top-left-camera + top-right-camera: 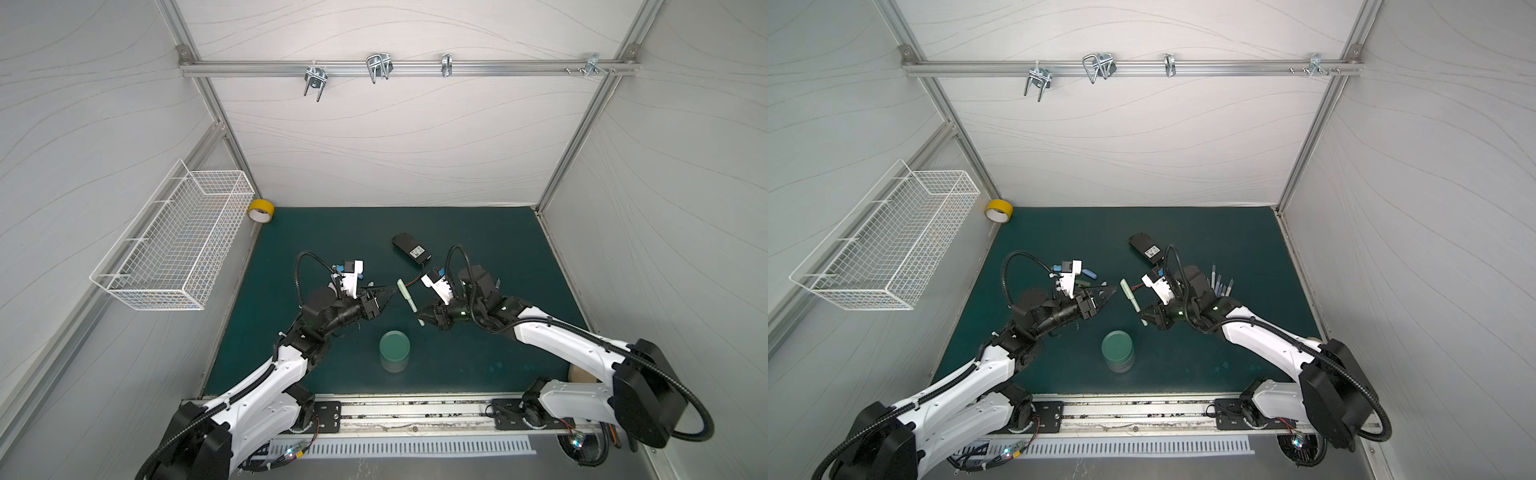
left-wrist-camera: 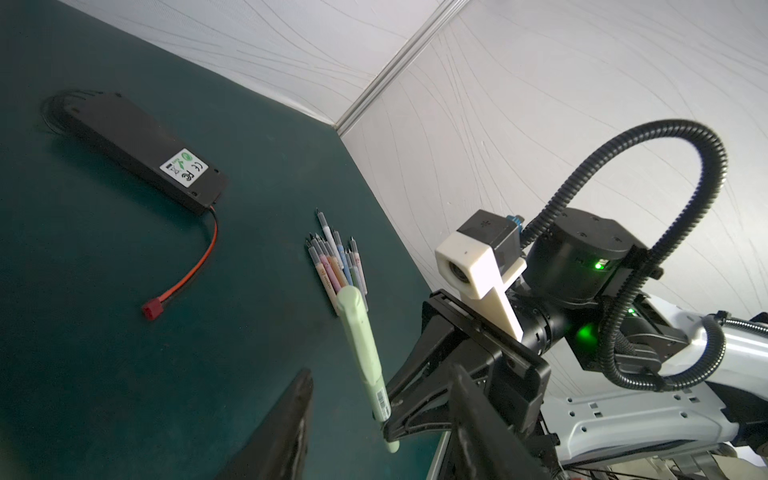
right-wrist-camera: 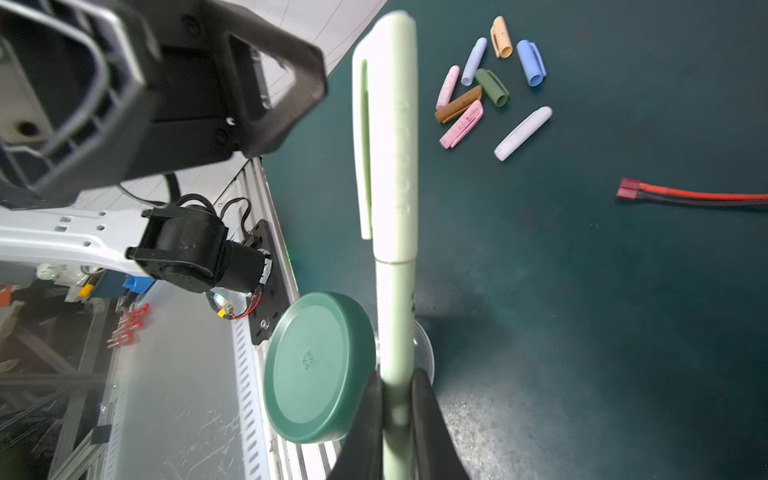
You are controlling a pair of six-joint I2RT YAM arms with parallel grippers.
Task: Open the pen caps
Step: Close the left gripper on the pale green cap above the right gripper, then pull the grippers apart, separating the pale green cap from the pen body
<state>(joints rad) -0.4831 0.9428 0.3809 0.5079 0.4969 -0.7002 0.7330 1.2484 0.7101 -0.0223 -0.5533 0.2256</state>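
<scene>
A pale green pen (image 1: 410,300) hangs above the mat, its cap (image 3: 390,137) on and pointing away from my right gripper (image 3: 397,399). That gripper is shut on the pen's body, well below the cap. My left gripper (image 1: 390,291) stands open just left of the cap (image 1: 401,286), apart from it; in the left wrist view its fingers (image 2: 291,415) frame the pen (image 2: 361,345). Several loose pen caps (image 3: 482,87) in pink, blue, green, tan and white lie on the mat beneath the left arm. Several uncapped pens (image 2: 336,266) lie bunched near the right wall.
A black battery pack (image 1: 410,248) with a red wire and plug (image 3: 629,191) lies at the back middle. A green-lidded round jar (image 1: 394,349) stands in front of both grippers. A yellow tape roll (image 1: 261,210) sits in the back left corner, a white wire basket (image 1: 178,241) on the left wall.
</scene>
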